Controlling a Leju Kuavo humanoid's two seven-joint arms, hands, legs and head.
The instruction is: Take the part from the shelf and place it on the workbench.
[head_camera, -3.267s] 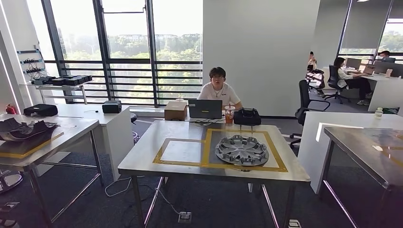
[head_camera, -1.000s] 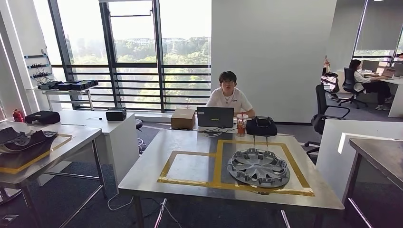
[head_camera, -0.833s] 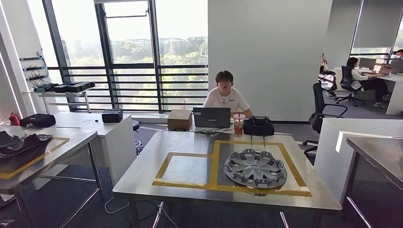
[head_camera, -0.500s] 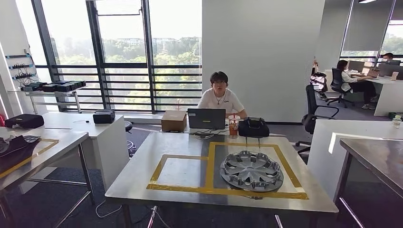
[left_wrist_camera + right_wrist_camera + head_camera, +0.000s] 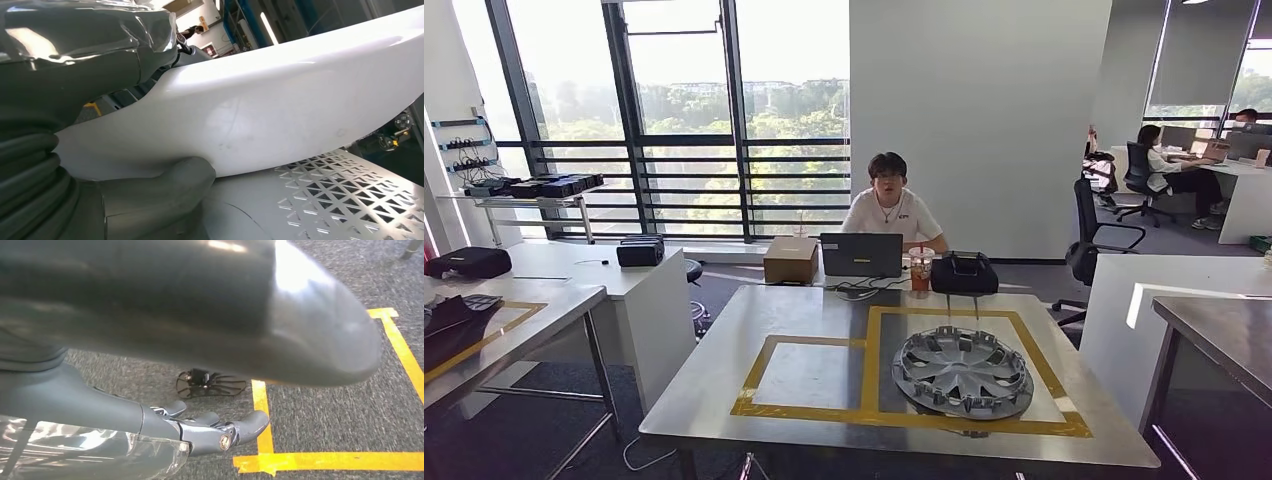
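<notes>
A large smooth white part (image 5: 280,100) lies in my left hand (image 5: 75,150); the thumb (image 5: 170,182) presses against its lower edge, and the fingers are hidden behind it. My right hand (image 5: 200,432) hangs over the grey carpet with its fingers stretched out and nothing in them. Straight ahead stands the steel workbench (image 5: 714,375) with two yellow-taped squares. The left square (image 5: 809,372) is bare; a silver hubcap (image 5: 962,372) lies in the right one.
A person (image 5: 887,205) sits behind the bench with a laptop (image 5: 861,254), a cardboard box (image 5: 791,260), a cup (image 5: 919,267) and a black bag (image 5: 964,273). More tables stand left (image 5: 544,300) and right (image 5: 1224,335). A perforated metal sheet (image 5: 350,195) lies under the part. Yellow tape (image 5: 320,460) marks the floor.
The whole head view has swayed and shifted, so the camera moved; the workbench now looks a little nearer. Nothing on the bench has moved.
</notes>
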